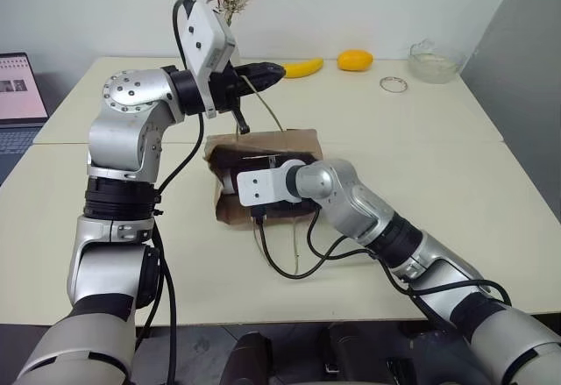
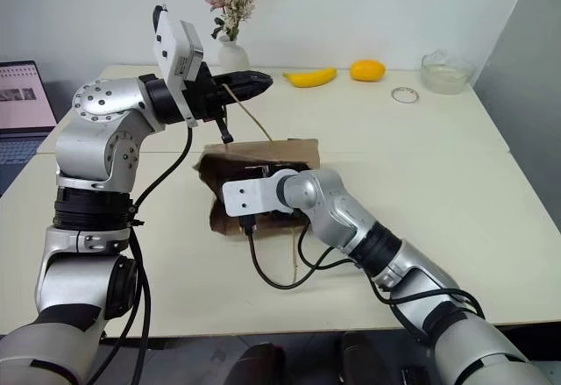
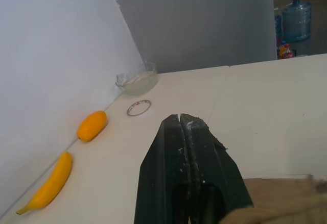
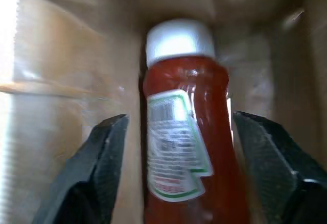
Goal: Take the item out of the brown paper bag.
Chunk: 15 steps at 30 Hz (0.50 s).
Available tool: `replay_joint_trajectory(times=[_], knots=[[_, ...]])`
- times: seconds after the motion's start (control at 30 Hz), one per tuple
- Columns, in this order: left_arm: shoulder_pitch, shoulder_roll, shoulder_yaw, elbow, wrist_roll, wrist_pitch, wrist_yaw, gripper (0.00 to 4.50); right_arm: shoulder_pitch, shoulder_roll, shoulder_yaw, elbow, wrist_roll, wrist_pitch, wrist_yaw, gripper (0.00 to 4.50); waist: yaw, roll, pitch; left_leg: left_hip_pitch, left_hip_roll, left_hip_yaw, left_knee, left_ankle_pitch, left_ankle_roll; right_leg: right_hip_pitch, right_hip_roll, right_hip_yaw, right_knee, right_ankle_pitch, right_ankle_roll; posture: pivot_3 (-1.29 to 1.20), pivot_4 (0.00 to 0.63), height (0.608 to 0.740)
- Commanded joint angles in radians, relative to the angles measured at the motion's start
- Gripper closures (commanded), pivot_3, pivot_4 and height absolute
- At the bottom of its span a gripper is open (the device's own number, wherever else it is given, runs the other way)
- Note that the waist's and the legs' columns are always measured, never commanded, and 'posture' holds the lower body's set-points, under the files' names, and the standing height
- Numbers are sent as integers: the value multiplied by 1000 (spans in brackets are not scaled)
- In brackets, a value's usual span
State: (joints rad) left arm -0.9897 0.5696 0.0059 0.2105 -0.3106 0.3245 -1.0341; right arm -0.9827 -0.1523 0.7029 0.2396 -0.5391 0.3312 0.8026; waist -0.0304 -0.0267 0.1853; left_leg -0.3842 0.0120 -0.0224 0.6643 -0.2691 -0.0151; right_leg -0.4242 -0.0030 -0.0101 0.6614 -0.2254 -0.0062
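On cream table (image 1: 456, 166), left tool (image 1: 267, 73) together, right tool (image 4: 179, 132) apart around item (image 4: 181, 132), bag (image 1: 302, 139).

Bag walls (image 4: 46, 81) crowd the red bottle (image 4: 184, 147); gaps either side admit fingers (image 4: 97, 173).

An office-like room: pale cream tables (image 1: 491, 192) against a plain white wall, an open laptop (image 1: 19, 96) at nine o'clock, and blue water-cooler jugs (image 3: 297, 17) on the floor beyond.
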Motion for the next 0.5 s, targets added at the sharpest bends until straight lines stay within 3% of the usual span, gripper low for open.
replay_joint_trajectory(times=[0.03,0.5], knots=[[-27,8,17,-27,-12,-3,6,4500,-73,21,10,51,-46,-43,-25,1010,0,0,0,0,0,0,0,0,0,0,0,0,0,0,0,0,150,740],[-28,2,13,-39,-15,1,1,4500,-185,95,52,334,-129,-172,-65,1010,-1,0,0,0,0,0,0,0,0,0,0,0,0,0,0,0,150,740]])
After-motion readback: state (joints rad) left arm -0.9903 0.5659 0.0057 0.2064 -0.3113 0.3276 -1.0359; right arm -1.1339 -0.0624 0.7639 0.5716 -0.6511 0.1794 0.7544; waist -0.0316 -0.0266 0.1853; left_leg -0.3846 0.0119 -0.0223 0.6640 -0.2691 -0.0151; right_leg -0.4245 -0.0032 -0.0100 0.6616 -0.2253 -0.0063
